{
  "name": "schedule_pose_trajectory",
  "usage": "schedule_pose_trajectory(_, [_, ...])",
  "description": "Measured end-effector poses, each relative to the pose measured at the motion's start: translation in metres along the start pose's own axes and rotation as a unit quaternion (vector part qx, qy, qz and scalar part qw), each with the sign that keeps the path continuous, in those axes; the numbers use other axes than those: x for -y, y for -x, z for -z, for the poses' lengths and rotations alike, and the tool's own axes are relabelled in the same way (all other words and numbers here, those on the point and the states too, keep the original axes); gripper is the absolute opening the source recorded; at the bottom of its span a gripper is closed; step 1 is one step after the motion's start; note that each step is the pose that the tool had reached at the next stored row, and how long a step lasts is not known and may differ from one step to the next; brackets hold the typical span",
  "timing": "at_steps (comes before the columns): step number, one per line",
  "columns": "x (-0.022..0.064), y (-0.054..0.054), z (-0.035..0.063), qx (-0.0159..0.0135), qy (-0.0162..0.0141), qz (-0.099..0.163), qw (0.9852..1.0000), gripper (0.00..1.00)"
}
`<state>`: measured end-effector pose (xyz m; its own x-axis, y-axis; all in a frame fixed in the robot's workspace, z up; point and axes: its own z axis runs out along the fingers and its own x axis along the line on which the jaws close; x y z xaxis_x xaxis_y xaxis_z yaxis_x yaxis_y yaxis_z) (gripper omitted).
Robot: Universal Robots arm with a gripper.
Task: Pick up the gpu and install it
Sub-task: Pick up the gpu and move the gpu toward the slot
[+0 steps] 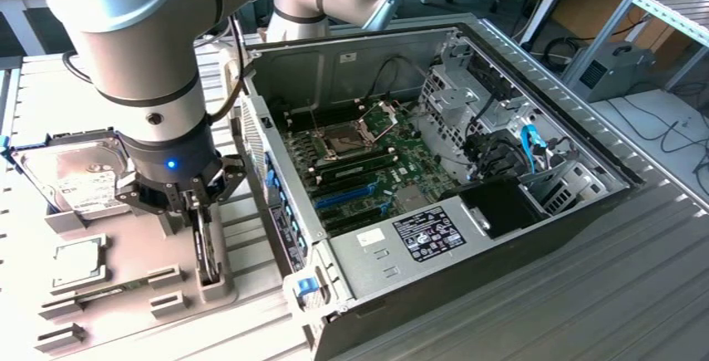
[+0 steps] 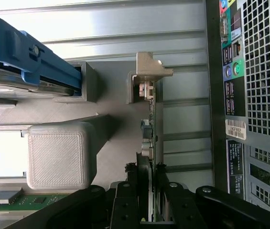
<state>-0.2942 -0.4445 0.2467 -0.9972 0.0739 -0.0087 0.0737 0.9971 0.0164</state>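
The gpu (image 2: 150,129) stands on its edge in a grey holder (image 1: 211,282) on the exterior view's left, beside the open computer case (image 1: 290,249). Its silver bracket (image 2: 149,69) is at the far end of the card. My gripper (image 1: 191,212) has come down over the card, and its black fingers (image 2: 131,175) press against both faces. In the wrist view the gripper (image 2: 146,172) is shut on the card's near end. In the exterior view the card is a thin dark strip (image 1: 202,249) below the fingers.
A silver hard drive (image 1: 78,180) in a blue caddy (image 2: 25,62) sits behind the holder. A square processor chip (image 1: 78,259) and a green memory stick (image 1: 111,293) lie on grey stands nearby. The case's rear panel (image 2: 264,95) runs close alongside the card.
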Motion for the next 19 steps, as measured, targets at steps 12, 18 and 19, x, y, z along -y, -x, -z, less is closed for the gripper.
schedule_pose_trajectory(12, [-0.0001,0.0,0.008,0.0002,-0.002,0.0,1.0,0.26])
schedule_pose_trajectory(18, [-0.0005,0.0,0.0272,0.0002,-0.002,0.0,1.0,0.26])
schedule_pose_trajectory(19, [-0.0005,0.0,0.0324,0.0002,-0.0019,0.0,1.0,0.26])
